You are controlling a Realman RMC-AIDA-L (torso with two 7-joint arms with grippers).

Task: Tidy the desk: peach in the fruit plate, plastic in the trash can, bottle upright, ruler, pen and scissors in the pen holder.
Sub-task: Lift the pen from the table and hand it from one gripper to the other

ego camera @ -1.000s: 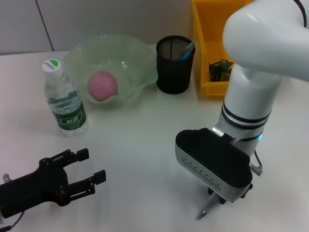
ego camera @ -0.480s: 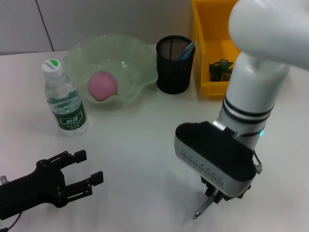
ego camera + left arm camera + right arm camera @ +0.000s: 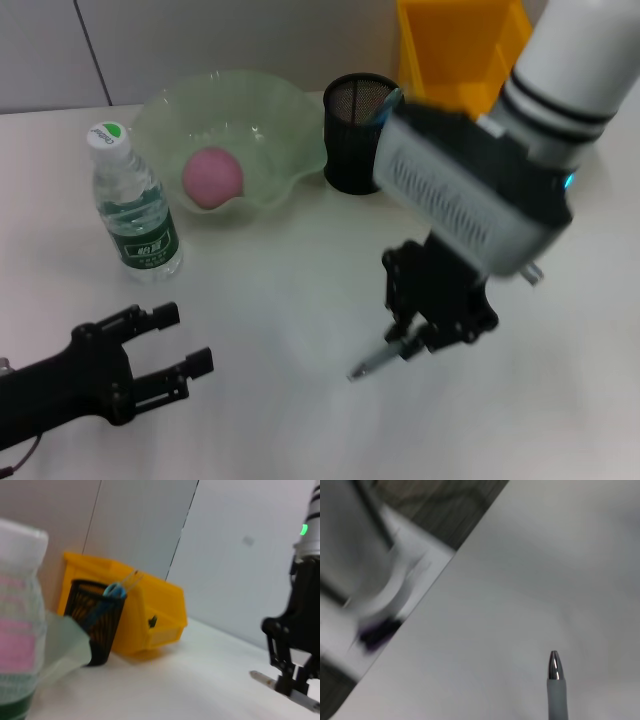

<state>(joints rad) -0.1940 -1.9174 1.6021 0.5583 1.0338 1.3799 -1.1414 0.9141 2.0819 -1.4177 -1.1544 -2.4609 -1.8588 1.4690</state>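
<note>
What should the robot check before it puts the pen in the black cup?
1. Pen held in the right hand: ok, gripped and lifted off the table.
2. Black cup standing upright with its top open: ok.
3. Room in the cup: cannot tell; a blue-tipped thing already sticks out.
4. Pen pointing straight down for dropping in: not ok, it is tilted.
5. Left hand out of the way: ok, it sits open near the table's front edge.
6. Peach in the bowl and bottle upright: ok.
</note>
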